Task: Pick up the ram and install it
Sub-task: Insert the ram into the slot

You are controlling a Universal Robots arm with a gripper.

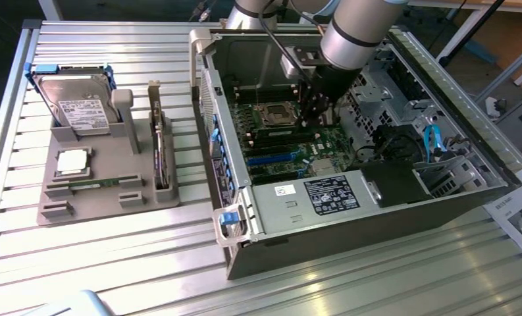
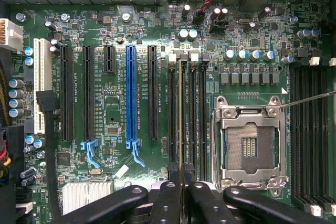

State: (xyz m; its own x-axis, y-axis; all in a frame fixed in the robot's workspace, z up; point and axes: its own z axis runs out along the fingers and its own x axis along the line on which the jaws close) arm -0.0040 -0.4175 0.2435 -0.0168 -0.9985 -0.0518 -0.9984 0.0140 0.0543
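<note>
The ram shows edge-on in the wrist view as a thin green strip running along one of the black memory slots beside the processor socket. My gripper is shut on the ram's near end, with a black finger on either side of it. In the exterior view the gripper reaches down inside the open computer case, just over the motherboard. Whether the ram sits in the slot or hovers over it I cannot tell.
The socket stands open with no chip in it. Black and blue expansion slots lie beside the memory slots. On the exterior view's left a grey fixture carries a hard drive, a silver processor chip and a dark card on edge.
</note>
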